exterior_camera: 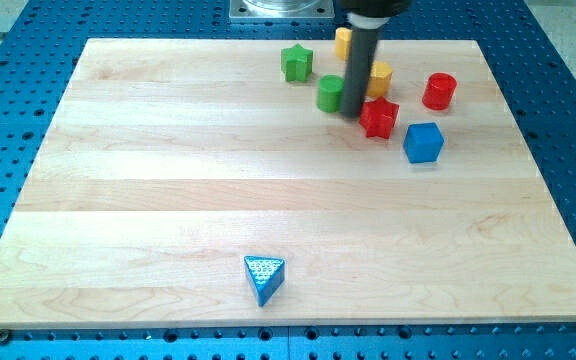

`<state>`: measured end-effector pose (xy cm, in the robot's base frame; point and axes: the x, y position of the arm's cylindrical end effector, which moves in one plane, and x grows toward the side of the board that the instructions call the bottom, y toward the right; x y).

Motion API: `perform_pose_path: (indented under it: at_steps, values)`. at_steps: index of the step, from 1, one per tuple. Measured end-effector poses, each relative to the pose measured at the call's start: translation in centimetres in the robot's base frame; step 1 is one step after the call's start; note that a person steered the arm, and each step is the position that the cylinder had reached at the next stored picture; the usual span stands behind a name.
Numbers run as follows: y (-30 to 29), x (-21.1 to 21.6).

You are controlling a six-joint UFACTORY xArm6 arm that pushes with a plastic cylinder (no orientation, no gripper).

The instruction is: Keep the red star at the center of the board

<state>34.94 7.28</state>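
Observation:
The red star [379, 117] lies in the upper right part of the wooden board [168, 200], well above the board's middle. My tip [354, 112] rests on the board just left of the red star, touching or nearly touching it. The green cylinder [330, 93] stands just left of the rod. The rod partly hides a yellow block [379, 77] above the star.
A green star [296, 62] lies at the upper middle. Another yellow block [342, 41] sits behind the rod at the top. A red cylinder [439, 91] and a blue cube [423, 142] lie right of the star. A blue triangle [264, 277] lies near the bottom edge.

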Motion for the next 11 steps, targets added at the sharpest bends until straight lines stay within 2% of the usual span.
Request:
perform_pose_path:
  at_steps: [2,3,5,7,10,11]
  values:
    - [2.0,-0.4]
    - [4.1,-2.0]
    - [9.6,-1.4]
    - [4.7,3.9]
    - [-4.1,5.5]
    - [1.1,5.0]
